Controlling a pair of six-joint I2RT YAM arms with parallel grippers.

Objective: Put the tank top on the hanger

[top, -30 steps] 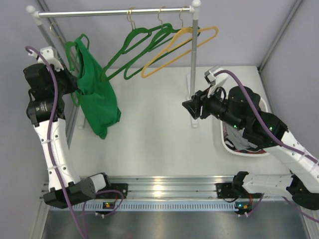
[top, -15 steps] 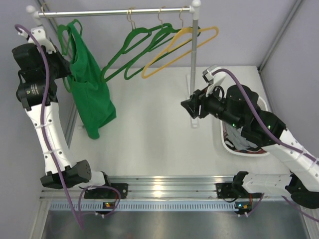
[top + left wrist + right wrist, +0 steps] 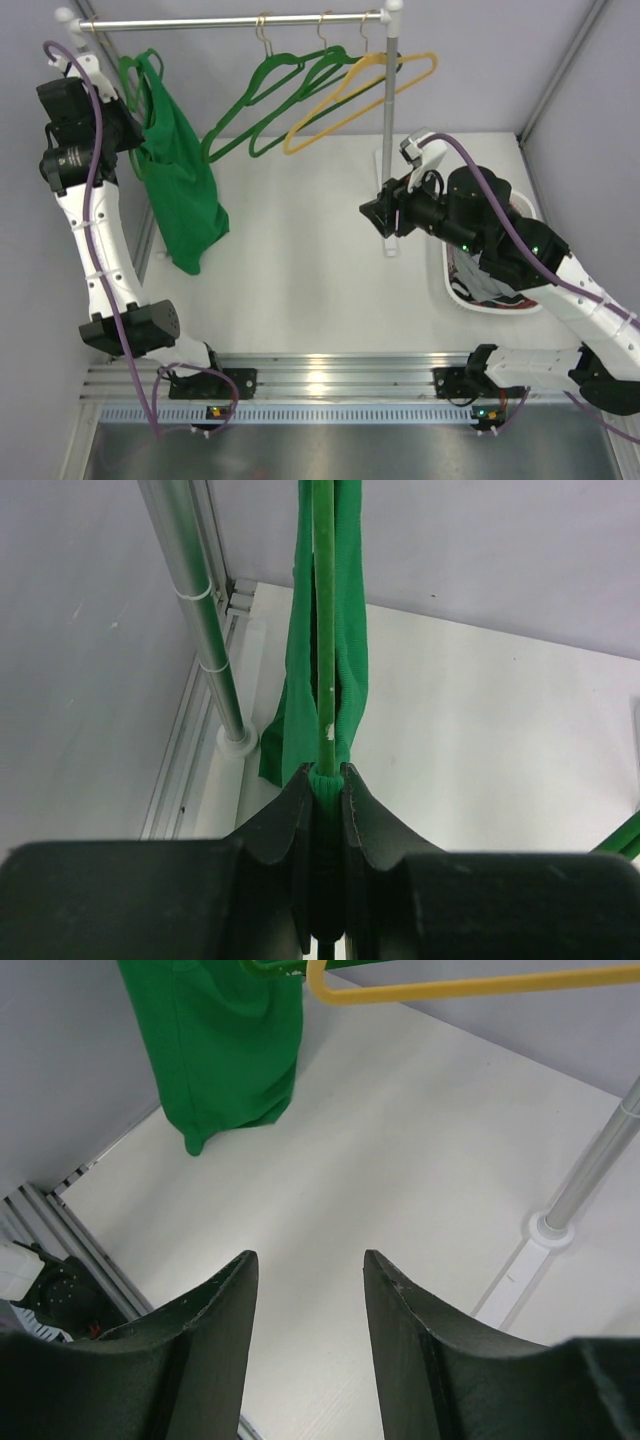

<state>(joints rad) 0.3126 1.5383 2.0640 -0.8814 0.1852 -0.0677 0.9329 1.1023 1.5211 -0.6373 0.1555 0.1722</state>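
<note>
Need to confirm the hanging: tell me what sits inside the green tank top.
A thin green hanger bar runs between the tank top folds, pinched by the left gripper. The cloth hides most of the rest.

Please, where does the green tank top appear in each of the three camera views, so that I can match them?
Top external: the tank top hangs at the upper left.
Left wrist: the tank top is in the centre, above the fingers, draped over a thin green hanger.
Right wrist: the tank top is in the top left corner.
Shared landmark: the white table below it.
</note>
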